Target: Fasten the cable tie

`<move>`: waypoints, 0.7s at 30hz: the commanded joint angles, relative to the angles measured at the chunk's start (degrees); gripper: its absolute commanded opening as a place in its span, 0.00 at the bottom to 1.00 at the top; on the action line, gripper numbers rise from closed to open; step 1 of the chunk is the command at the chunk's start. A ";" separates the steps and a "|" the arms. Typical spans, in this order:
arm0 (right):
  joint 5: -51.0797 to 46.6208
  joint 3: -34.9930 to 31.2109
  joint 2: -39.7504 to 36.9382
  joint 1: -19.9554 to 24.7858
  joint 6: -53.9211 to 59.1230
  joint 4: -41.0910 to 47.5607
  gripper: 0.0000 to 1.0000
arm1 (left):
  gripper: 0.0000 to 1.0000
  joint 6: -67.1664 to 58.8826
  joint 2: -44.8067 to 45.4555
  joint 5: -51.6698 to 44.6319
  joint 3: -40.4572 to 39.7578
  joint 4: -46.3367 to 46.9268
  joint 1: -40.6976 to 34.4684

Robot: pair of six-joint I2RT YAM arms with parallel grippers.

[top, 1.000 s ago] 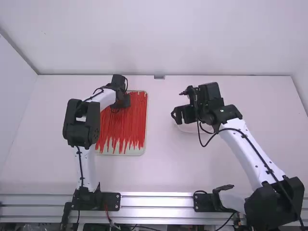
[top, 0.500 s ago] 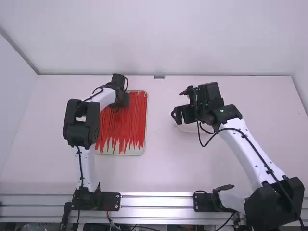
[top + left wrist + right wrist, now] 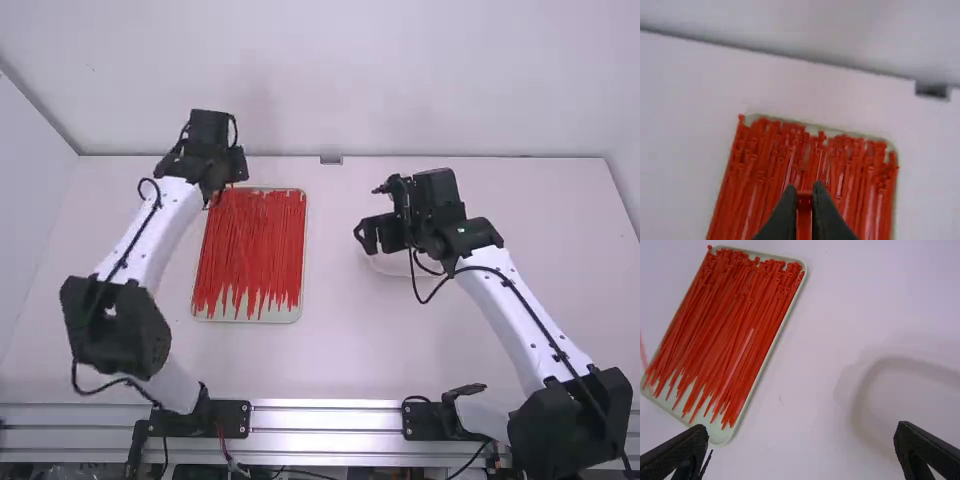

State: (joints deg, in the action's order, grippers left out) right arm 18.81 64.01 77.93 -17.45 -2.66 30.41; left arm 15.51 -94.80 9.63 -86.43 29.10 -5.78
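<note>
My left gripper (image 3: 803, 192) tight on a red plastic cable tie (image 3: 803, 220), right gripper (image 3: 800, 432) agape over white table (image 3: 400, 320), white wall (image 3: 400, 80) beyond.

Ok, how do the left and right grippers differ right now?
The left gripper is shut on a red cable tie; the right gripper is open and empty. The left gripper hangs above the far end of the tray of ties; the right gripper is beside that tray, over a pale container. Both point down at the table.
</note>
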 commanded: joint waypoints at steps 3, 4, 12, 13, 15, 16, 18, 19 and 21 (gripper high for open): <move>4.00 1.84 0.42 0.15 -0.04 -0.57 0.99 | 0.02 1.70 9.51 2.45 8.28 -0.09 -2.49; 4.24 1.84 0.42 0.15 -0.04 -0.59 0.99 | 0.02 1.75 11.41 3.06 9.79 -0.52 -2.84; 15.91 1.81 0.42 0.15 1.51 -1.66 0.99 | 0.02 4.44 29.92 -5.09 27.30 -11.45 -5.90; 17.42 1.84 0.42 0.13 1.55 -2.01 1.00 | 0.02 4.44 31.91 -7.91 29.14 -13.53 -5.86; 19.39 1.81 0.42 -0.11 1.66 -2.64 1.00 | 0.02 4.66 34.40 -11.61 31.52 -16.61 -5.70; 20.52 1.81 0.42 -0.72 1.66 -3.28 1.00 | 0.02 4.68 36.13 -14.03 33.09 -19.06 -5.97; 21.11 1.81 0.42 -1.44 1.64 -3.98 1.00 | 0.02 5.73 37.27 -16.04 34.16 -21.24 -5.92; 21.64 1.81 0.42 -2.23 1.66 -4.74 1.00 | 0.02 6.54 37.90 -18.14 34.80 -23.12 -5.70; 21.84 1.84 0.42 -2.97 1.64 -5.38 1.00 | 0.02 7.30 38.10 -19.93 35.08 -24.48 -5.77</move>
State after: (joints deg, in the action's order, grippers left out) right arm 37.67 64.01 77.93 -19.62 -1.37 25.19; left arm 21.30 -57.39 -4.69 -52.05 5.10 -11.33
